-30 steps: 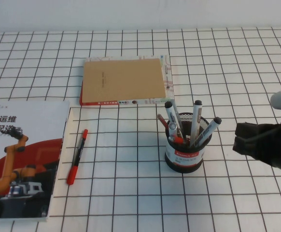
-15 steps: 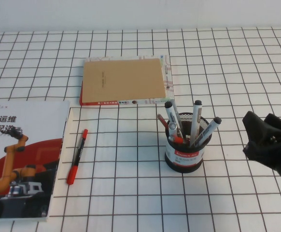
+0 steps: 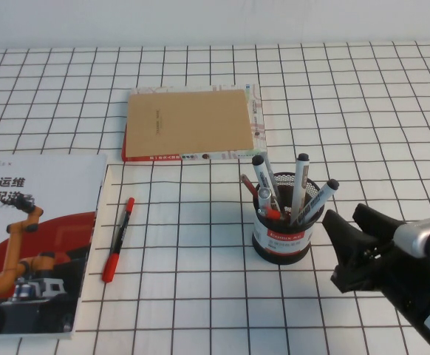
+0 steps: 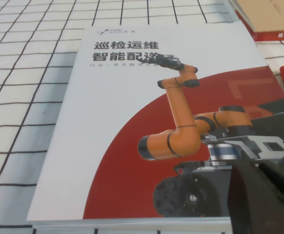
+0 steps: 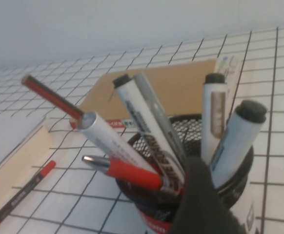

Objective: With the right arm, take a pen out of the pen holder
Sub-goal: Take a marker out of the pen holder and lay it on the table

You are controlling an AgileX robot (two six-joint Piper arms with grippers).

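A black mesh pen holder (image 3: 281, 235) stands at mid-table holding several pens and markers. Its white marker with a black cap (image 3: 326, 194) leans toward my right gripper (image 3: 354, 222), which sits just right of the holder, open and empty, with its fingers pointing at it. In the right wrist view the holder's rim (image 5: 191, 122) is close ahead, with one dark finger (image 5: 200, 195) before it and the capped marker (image 5: 237, 136) beside that finger. My left gripper (image 4: 260, 169) hangs shut over the printed brochure (image 4: 147, 97); it does not show in the high view.
A red pen (image 3: 119, 238) lies on the table left of the holder, beside the brochure (image 3: 30, 244) at the near left. A tan-covered book (image 3: 189, 124) lies behind the holder. The table is a white gridded surface.
My right gripper has opened from shut and moved in from the right edge, coming lower and closer to the pen holder. Pens and holder have not moved.
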